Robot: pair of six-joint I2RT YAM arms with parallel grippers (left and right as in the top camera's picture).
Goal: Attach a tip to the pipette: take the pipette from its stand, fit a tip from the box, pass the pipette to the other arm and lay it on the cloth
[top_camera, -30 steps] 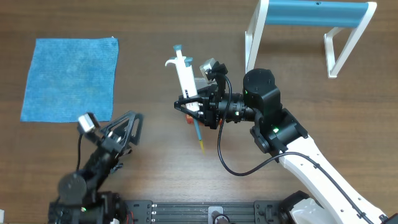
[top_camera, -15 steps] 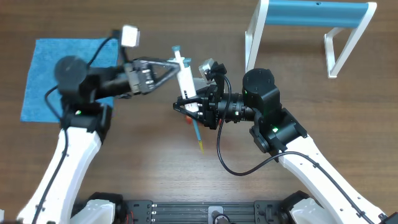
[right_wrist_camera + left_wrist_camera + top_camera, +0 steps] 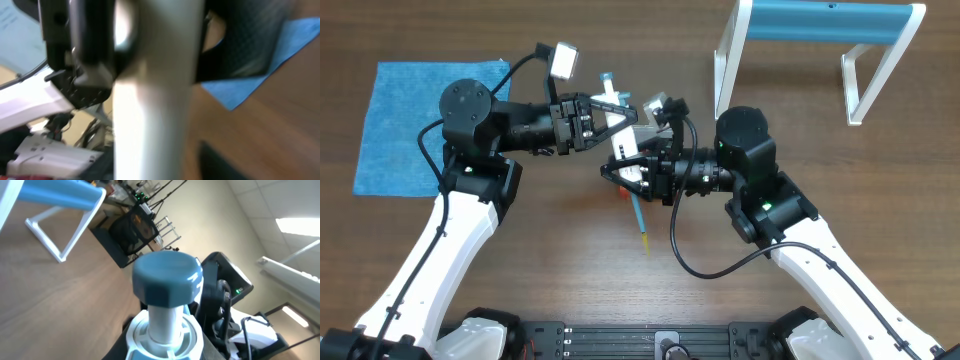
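The pipette (image 3: 619, 148) has a white body, a blue plunger cap (image 3: 607, 79) and a blue shaft ending in a yellow tip (image 3: 644, 239). It hangs above the table's middle with my right gripper (image 3: 632, 172) opening around its mid body. My left gripper (image 3: 604, 108) has come in from the left and sits at the pipette's upper part, just under the cap. The left wrist view has the plunger cap (image 3: 167, 277) very close and centred. In the right wrist view the white pipette body (image 3: 155, 100) is blurred, with the blue cloth (image 3: 260, 65) behind it.
The blue cloth (image 3: 420, 120) lies flat at the far left of the table. A white and blue stand (image 3: 830, 20) rises at the back right, also seen in the left wrist view as the stand (image 3: 55, 195). Bare wood lies in front of both arms.
The left arm rose from its folded rest pose near the front edge, swung across and closed in on the pipette's upper part. The right arm and pipette barely moved.
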